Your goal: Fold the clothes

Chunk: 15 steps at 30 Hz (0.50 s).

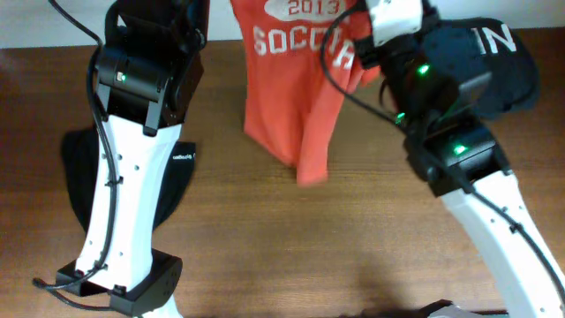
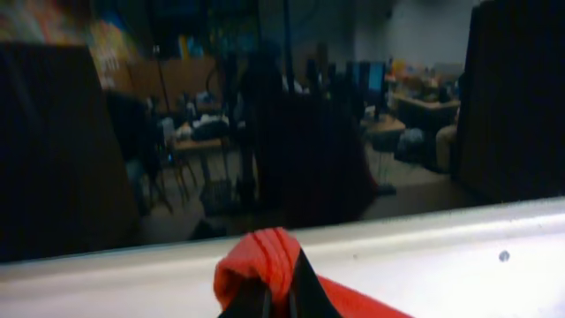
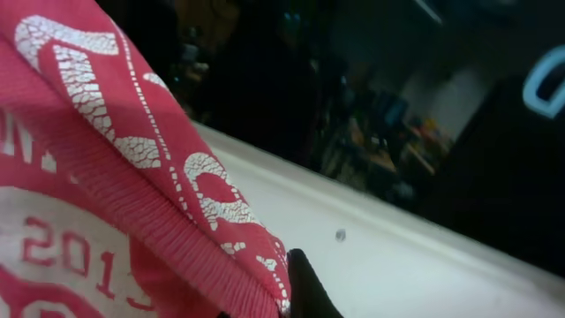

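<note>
The orange-red T-shirt point(image 1: 305, 71) with white "SOCCER" and "2013" print hangs lifted at the table's far edge, its lower end hanging in the air above the wood. My left gripper point(image 2: 275, 296) is shut on a bunched red fold of the shirt point(image 2: 260, 261). My right gripper point(image 3: 287, 296) is shut on the shirt's ribbed, printed edge point(image 3: 132, 177). In the overhead view both grippers' fingers are hidden at the top edge. A black garment with a small white logo point(image 1: 172, 172) lies at the left under my left arm. Another black garment with white lettering point(image 1: 499, 53) lies at the back right.
The brown wooden table point(image 1: 335, 247) spreads toward the front. My left arm's base point(image 1: 124, 283) stands at the front left; my right arm point(image 1: 503, 221) runs in from the front right. A white ledge point(image 2: 441, 256) lies beyond the table's far edge.
</note>
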Motion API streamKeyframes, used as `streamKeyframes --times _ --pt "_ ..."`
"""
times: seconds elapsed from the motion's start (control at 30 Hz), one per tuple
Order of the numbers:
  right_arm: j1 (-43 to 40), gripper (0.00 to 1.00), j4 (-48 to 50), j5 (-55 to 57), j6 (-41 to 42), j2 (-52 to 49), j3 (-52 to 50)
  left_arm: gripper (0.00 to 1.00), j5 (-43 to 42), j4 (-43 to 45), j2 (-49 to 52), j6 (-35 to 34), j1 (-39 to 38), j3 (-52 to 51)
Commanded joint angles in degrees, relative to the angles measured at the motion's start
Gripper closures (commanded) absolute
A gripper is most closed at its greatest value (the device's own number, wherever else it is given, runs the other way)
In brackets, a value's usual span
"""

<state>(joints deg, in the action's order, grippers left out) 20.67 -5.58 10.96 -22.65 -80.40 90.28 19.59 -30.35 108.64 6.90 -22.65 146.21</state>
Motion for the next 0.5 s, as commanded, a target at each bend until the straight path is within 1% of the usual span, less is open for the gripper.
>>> streamKeyframes --times 0.0,0.03,0.07,0.17,0.23,0.27,0.33,0.37,0.4,0.47 --pt "-6.4 0.95 -2.19 -5.75 -0.81 1.31 3.65 0.99 7.19 -4.2 -1.09 3.93 2.12 1.16" --pt "-7.23 0.95 -4.83 -6.56 -0.26 1.31 3.65 0.99 7.21 -7.39 -0.96 3.93 2.12 1.16" --pt "-8.09 0.95 -8.92 -7.67 0.7 1.18 3.65 0.99 7.15 -13.05 -0.63 3.89 2.32 1.16" --pt "-9.14 0.94 -18.45 -9.94 2.51 0.63 3.63 1.0 7.02 -21.77 0.07 2.99 2.49 1.16" --pt "-9.49 0.91 -28.37 -11.02 5.75 -0.59 3.63 0.99 6.54 -30.91 0.92 -0.13 2.47 1.16" --pt "-9.49 0.88 -32.26 -10.99 6.82 -1.25 3.63 0.99 5.25 -35.17 1.36 -1.14 2.47 1.16" --pt "-9.51 0.82 -38.12 -11.28 8.26 -2.43 3.58 0.99 2.97 -40.65 2.23 -1.27 2.47 1.16" --pt "-9.49 0.81 -43.56 -12.15 8.66 -3.69 3.58 0.99 0.55 -44.96 3.32 -1.27 2.47 1.16" --pt "-9.49 0.81 -46.03 -13.0 8.74 -4.33 3.58 0.98 -0.9 -47.41 4.07 -1.27 2.47 1.16" --pt "-9.49 0.8 -51.45 -15.56 8.92 -5.97 3.58 0.94 -4.04 -52.5 6.03 -1.27 2.47 1.16"
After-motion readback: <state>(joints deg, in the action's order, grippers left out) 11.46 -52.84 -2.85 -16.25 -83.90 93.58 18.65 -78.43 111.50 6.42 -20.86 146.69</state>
